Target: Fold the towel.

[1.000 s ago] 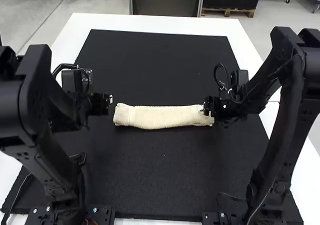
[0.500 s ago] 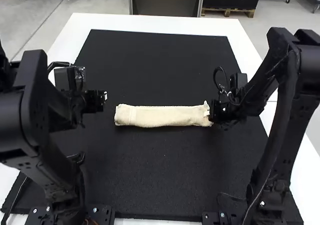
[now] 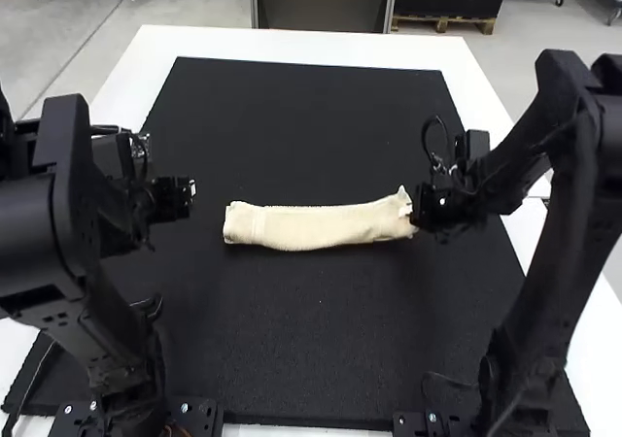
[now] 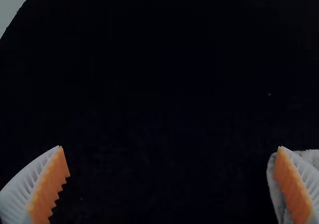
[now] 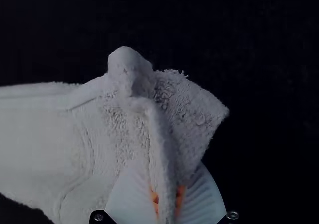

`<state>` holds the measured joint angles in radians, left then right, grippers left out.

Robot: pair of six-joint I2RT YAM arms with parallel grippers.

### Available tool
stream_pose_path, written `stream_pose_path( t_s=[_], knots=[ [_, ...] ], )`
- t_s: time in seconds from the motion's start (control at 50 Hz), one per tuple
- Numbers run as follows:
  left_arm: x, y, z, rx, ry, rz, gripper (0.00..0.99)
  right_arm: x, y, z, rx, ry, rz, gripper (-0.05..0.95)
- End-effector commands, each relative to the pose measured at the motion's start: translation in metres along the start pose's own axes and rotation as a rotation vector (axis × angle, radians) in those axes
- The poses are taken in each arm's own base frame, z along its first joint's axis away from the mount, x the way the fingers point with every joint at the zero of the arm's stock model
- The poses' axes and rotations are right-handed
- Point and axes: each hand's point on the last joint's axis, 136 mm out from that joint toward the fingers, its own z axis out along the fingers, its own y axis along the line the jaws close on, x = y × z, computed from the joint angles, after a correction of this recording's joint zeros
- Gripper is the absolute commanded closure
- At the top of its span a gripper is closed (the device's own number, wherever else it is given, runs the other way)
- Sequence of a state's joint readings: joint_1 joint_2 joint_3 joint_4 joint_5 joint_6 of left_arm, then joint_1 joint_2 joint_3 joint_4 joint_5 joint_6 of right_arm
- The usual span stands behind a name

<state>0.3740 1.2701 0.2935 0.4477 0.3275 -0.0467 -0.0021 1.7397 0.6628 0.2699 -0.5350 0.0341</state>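
The right end effector (image 3: 418,212) pinches a raised fold at the towel's (image 3: 316,227) nearer end. From there the towel lies as a narrow folded strip toward the left end effector (image 3: 189,192), wide and empty. Beneath both spreads a black mat (image 3: 321,340).

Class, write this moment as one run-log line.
towel: folded into narrow strip on black mat | right gripper: pinching its right end | left gripper: open, beside left end
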Motion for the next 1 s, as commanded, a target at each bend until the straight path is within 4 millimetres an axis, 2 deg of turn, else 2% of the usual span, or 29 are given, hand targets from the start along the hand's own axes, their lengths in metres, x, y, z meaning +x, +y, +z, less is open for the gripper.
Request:
stream_pose_path(
  t_s=[0.0,0.38,0.7,0.98],
  knots=[
    [-0.019,0.0,-0.002,0.009,-0.044,0.003,0.036,-0.022,0.023,-0.009,-0.064,-0.041,-0.013,0.92],
    [-0.02,-0.002,-0.005,0.014,-0.045,0.004,0.036,-0.015,0.089,0.004,-0.185,0.018,-0.091,0.92],
    [-0.026,-0.003,-0.011,0.012,-0.061,0.003,0.036,-0.005,0.145,0.025,-0.281,0.075,-0.153,0.92],
    [-0.026,0.012,-0.014,-0.027,-0.063,-0.022,0.038,-0.003,0.188,0.04,-0.35,0.106,-0.189,0.92]
  ],
)
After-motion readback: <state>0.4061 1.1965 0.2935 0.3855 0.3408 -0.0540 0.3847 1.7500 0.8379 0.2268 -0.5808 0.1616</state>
